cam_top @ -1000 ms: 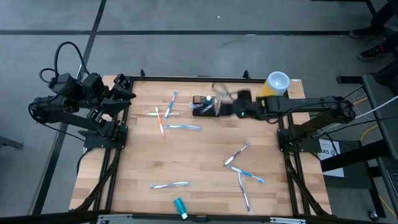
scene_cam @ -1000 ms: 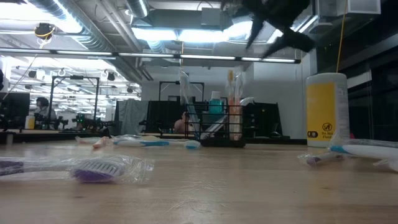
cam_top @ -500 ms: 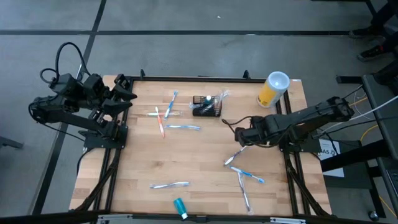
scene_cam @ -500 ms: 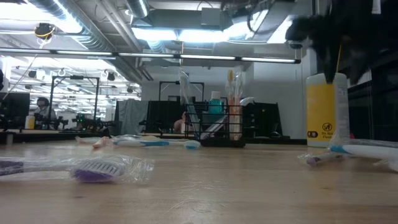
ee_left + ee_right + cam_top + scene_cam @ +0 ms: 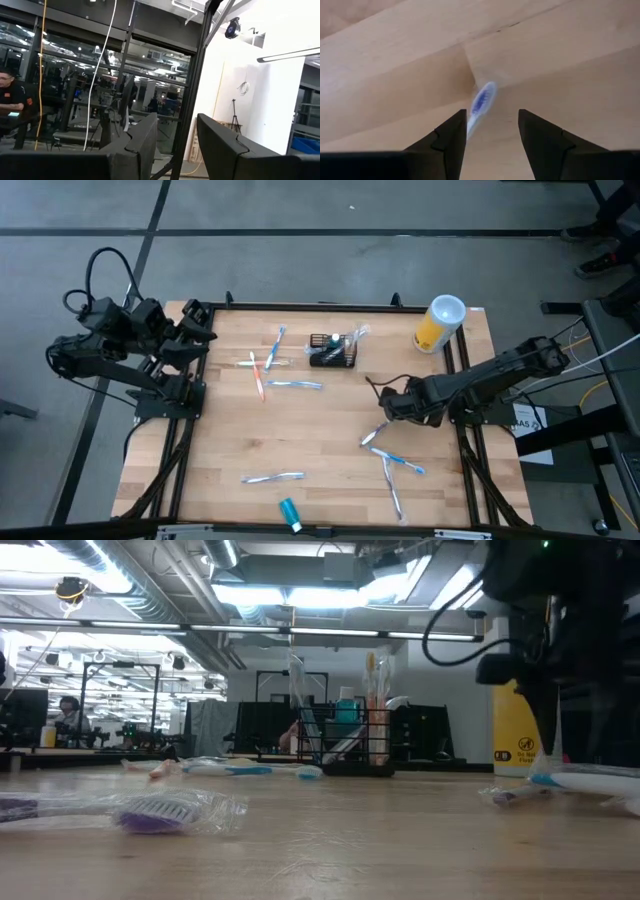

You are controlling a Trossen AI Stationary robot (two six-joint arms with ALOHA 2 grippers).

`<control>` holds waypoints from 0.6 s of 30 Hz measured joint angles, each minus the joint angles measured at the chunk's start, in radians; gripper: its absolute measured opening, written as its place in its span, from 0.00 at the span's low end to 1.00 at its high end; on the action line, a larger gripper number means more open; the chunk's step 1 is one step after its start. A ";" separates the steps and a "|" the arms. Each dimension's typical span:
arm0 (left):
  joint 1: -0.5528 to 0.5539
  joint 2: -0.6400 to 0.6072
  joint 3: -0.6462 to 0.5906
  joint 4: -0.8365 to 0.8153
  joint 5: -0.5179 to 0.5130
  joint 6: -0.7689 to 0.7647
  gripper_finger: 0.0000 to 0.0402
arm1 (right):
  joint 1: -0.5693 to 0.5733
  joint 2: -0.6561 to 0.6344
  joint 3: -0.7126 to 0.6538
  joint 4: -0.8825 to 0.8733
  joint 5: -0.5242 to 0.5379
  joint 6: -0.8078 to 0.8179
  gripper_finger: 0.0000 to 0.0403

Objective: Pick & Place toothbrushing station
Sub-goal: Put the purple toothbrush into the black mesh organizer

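Note:
The toothbrushing station, a small black wire-mesh caddy (image 5: 333,352), stands on its base at the table's far middle, with several toothbrushes upright in it (image 5: 347,745). My right gripper (image 5: 385,408) is open and empty, to the near right of the caddy, pointing down over the end of a wrapped toothbrush (image 5: 380,427) that lies flat on the wood. In the right wrist view the brush's blue head (image 5: 481,100) lies ahead of the gap between my fingers (image 5: 492,135), untouched. My left gripper (image 5: 205,332) is open and empty at the table's far left edge.
A yellow canister with a white lid (image 5: 440,323) stands at the far right corner. Loose toothbrushes lie left of the caddy (image 5: 265,365), at the near middle (image 5: 272,477) and near right (image 5: 400,463). A teal item (image 5: 289,511) lies by the near edge.
My right gripper has left the caddy and gone toward the table's near and right edges and down, ending over the toothbrush at the right middle. The caddy and its brushes have stayed in place.

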 joint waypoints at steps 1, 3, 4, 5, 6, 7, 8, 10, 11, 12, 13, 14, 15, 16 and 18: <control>0.000 0.000 0.000 0.000 0.000 0.000 0.33 | -0.007 0.000 -0.011 0.024 0.001 0.000 0.45; 0.000 0.000 0.000 0.000 0.000 0.000 0.33 | -0.025 0.000 -0.036 0.066 0.000 0.000 0.45; 0.000 0.000 0.000 0.000 0.000 0.000 0.33 | -0.036 0.000 -0.049 0.085 0.000 0.000 0.45; 0.000 0.000 0.000 0.001 0.000 -0.001 0.33 | -0.046 0.000 -0.061 0.100 -0.001 0.000 0.45; 0.000 0.000 0.000 0.003 0.000 -0.001 0.33 | -0.055 0.000 -0.072 0.111 -0.004 0.001 0.45; 0.000 0.000 0.000 0.007 0.000 -0.001 0.33 | -0.063 0.000 -0.083 0.118 -0.013 0.002 0.45; 0.000 0.000 0.000 0.012 0.000 -0.001 0.33 | -0.071 0.000 -0.093 0.122 -0.019 0.002 0.45; 0.000 0.000 0.000 0.023 0.000 -0.005 0.33 | -0.082 0.000 -0.109 0.127 -0.029 0.006 0.45; 0.000 0.000 0.000 0.023 0.000 -0.005 0.33 | -0.087 0.000 -0.116 0.131 -0.036 0.018 0.44; 0.000 0.000 0.000 0.025 0.000 -0.010 0.33 | -0.089 0.000 -0.124 0.136 -0.039 0.025 0.44; 0.000 0.000 0.000 0.027 0.000 -0.011 0.33 | -0.091 0.000 -0.130 0.146 -0.039 0.026 0.42; 0.000 0.000 0.000 0.029 0.000 -0.012 0.33 | -0.093 0.000 -0.134 0.158 -0.038 0.026 0.40; 0.000 0.000 0.000 0.030 0.000 -0.012 0.33 | -0.095 0.000 -0.136 0.173 -0.036 0.026 0.37; 0.000 0.000 0.000 0.032 0.000 -0.012 0.33 | -0.095 0.000 -0.139 0.188 -0.029 0.025 0.33; 0.000 0.000 0.000 0.038 0.000 -0.011 0.33 | -0.095 0.000 -0.143 0.212 -0.002 0.025 0.22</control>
